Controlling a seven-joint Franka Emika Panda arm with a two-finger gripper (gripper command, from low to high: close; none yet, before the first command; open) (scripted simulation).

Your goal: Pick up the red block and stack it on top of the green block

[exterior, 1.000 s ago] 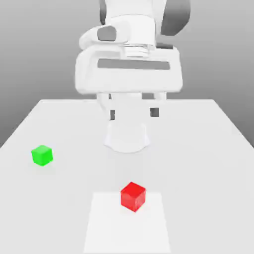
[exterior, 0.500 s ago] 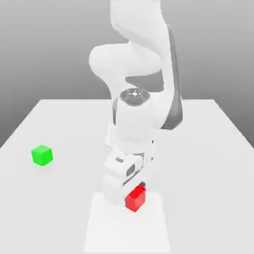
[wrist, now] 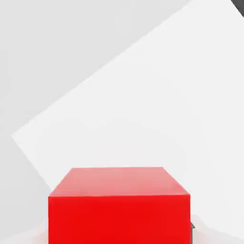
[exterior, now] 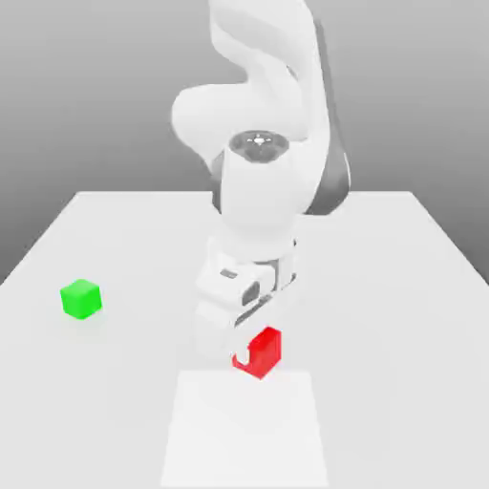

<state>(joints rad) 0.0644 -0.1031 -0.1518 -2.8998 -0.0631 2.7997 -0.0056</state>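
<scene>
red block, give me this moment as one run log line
red block: in gripper, raised | green block: on table | stack: not yet made

My red block is in my grip; the green block sits well apart.
The red one is a plain, bright red cube, held upright between my fingers, its near corner turned toward the exterior view and one finger overlapping its lower left part there; up close in the hand view its top face looks paler than the saturated side face. The green one is a plain, bright green cube, resting flat and upright on the table toward the exterior view's left, a corner turned forward, with nothing stacked on it.
</scene>
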